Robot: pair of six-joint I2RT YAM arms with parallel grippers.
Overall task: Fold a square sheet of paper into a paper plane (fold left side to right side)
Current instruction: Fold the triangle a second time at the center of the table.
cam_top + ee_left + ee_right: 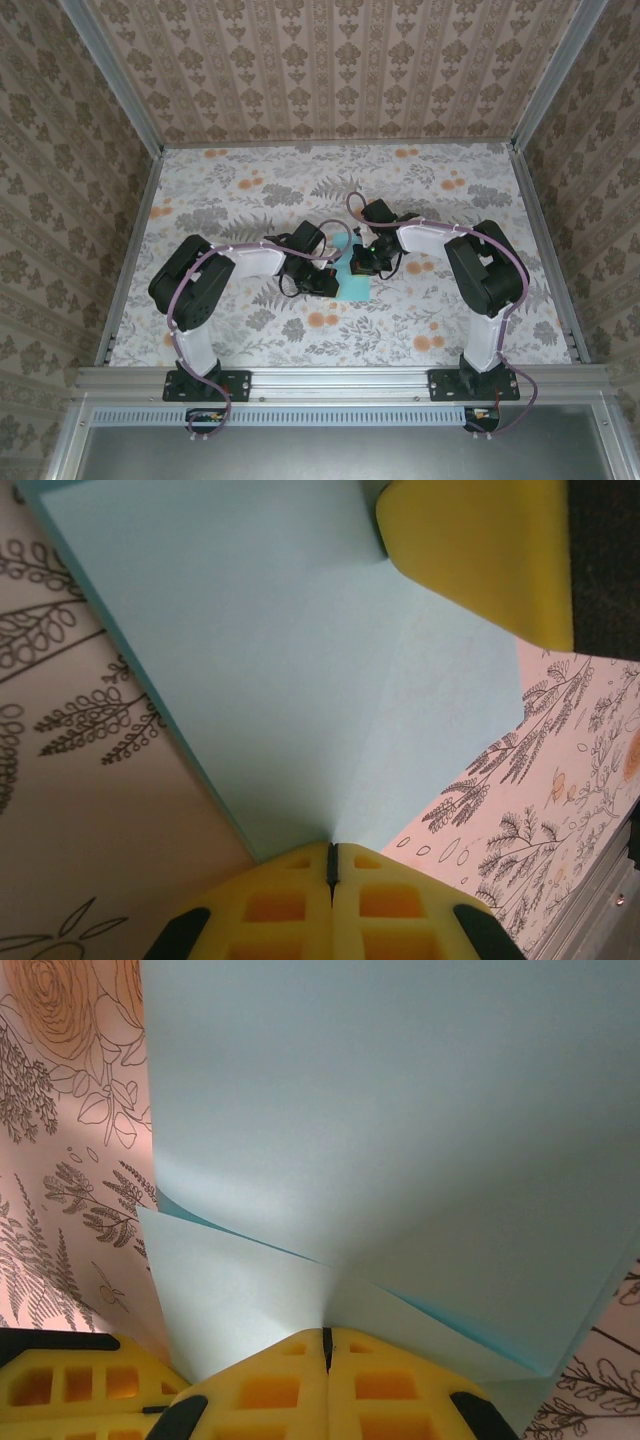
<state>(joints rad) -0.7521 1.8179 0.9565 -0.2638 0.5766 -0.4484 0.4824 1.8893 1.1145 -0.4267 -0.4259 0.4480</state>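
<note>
Left claw [332, 865] and right claw [326, 1338] are both closed, tips touching the folded paper [352, 276] on the desk [250, 190] between them, its long axis running near to far, left claw at its left edge, right claw equally close at its right.

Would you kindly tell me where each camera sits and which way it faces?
Top external: above and behind the arms, looking down on the table; both arms show.
Left wrist: on the left arm, looking along the shut left fingers at the paper.
Right wrist: on the right arm, looking along the shut right fingers at the paper.
Shared: all see the blue paper.
</note>
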